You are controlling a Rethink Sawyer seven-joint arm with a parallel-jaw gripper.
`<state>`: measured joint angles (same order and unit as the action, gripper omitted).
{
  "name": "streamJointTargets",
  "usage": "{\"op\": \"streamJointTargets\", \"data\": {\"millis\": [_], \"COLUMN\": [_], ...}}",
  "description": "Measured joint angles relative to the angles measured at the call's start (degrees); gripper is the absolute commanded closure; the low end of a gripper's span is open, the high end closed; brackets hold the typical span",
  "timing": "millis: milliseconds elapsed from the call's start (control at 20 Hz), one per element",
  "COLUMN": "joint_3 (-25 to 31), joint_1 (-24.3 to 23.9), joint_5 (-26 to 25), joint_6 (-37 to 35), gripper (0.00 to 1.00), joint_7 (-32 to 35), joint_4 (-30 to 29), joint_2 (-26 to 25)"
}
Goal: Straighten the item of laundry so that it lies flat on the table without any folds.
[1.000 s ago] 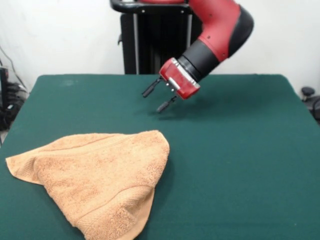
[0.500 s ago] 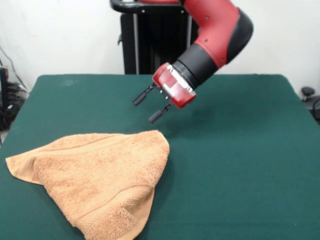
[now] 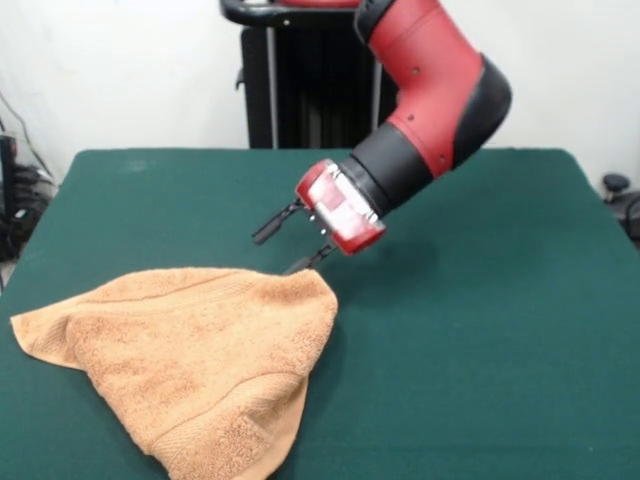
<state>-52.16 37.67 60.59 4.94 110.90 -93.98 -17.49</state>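
Orange towel (image 3: 195, 365) lies folded on the table (image 3: 480, 330), so the empty, open gripper (image 3: 282, 248) hovers by its far corner, likely to grasp it.

Robot lab, green-clothed table (image 3: 480, 330), bare white wall (image 3: 120, 70), black pedestal (image 3: 300, 90)

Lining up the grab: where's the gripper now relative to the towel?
In the front view, the open gripper sits just above the towel's far right corner, slightly left of table centre.
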Motion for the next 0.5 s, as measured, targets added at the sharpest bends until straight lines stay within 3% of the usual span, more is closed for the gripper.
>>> {"op": "streamJointTargets", "data": {"millis": [500], "joint_3": [-8.2], "joint_1": [0.5], "joint_5": [2.0], "joint_6": [-8.1], "gripper": [0.00], "joint_7": [0.2], "joint_4": [5.8], "joint_2": [-9.7]}}
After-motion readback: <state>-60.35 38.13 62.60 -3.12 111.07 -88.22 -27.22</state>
